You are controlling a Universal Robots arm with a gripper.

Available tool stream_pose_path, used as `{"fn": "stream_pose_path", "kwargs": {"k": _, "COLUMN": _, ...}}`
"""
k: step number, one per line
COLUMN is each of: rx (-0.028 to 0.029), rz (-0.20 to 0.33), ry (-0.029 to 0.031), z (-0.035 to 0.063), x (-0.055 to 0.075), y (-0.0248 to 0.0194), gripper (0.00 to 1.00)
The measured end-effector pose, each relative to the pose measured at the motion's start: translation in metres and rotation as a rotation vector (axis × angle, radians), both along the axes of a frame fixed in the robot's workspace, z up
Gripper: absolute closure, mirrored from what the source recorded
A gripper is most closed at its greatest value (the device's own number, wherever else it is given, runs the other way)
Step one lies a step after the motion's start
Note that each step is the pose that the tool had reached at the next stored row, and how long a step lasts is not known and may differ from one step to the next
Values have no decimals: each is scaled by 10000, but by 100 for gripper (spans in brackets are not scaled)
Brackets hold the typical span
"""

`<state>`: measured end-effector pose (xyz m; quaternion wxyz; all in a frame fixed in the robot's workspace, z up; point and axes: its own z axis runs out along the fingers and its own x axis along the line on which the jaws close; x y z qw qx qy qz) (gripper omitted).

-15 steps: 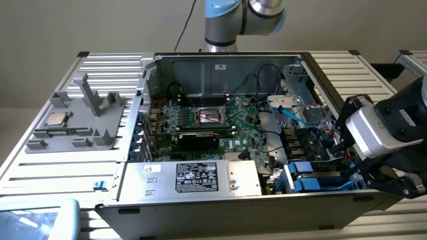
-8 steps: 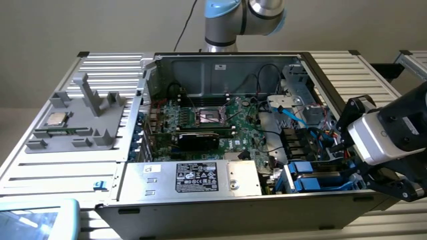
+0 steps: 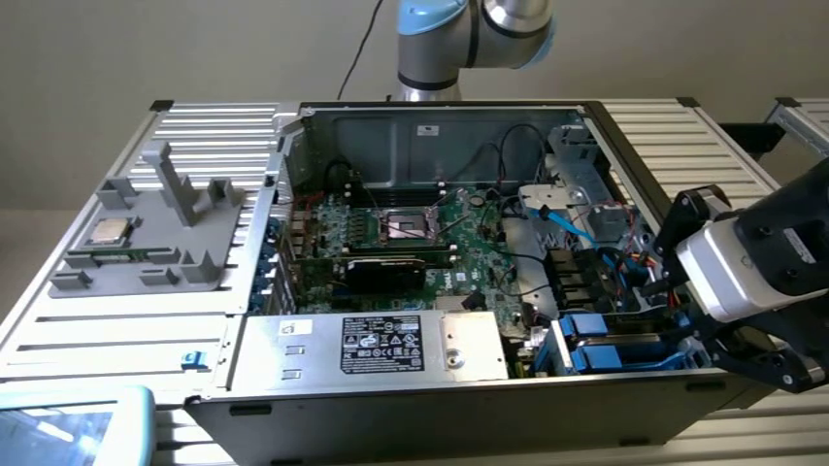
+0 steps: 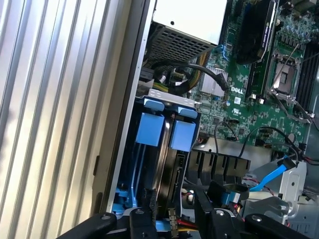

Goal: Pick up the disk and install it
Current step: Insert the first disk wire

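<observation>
End effector (image 4: 174, 220), matte black, at flat blue-framed disk (image 4: 164, 167)

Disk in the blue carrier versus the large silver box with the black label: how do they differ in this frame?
The disk stands on edge toward the exterior view's right; the silver box lies flat, label up. The disk is framed in bright blue plastic; the silver box is bare metal. The disk looks much smaller than the silver box. Both sit inside the open computer case, along its near wall.
</observation>
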<state>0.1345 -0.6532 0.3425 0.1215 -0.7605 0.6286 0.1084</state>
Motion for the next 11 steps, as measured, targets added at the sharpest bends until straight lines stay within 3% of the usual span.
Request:
{"fn": "stream_pose_path", "kwargs": {"k": 1, "rx": 37, "rz": 0, "ry": 0, "z": -1, "x": 0, "y": -10, "gripper": 56}}
{"fn": "stream_pose_path", "kwargs": {"k": 8, "rx": 76, "rz": 1, "ry": -1, "z": -11, "x": -1, "y": -28, "gripper": 56}}
{"fn": "stream_pose_path", "kwargs": {"k": 9, "rx": 120, "rz": 1, "ry": -1, "z": -13, "x": -1, "y": -46, "gripper": 56}}
{"fn": "stream_pose_path", "kwargs": {"k": 11, "rx": 263, "rz": 5, "ry": -2, "z": -21, "x": -1, "y": -66, "gripper": 56}}
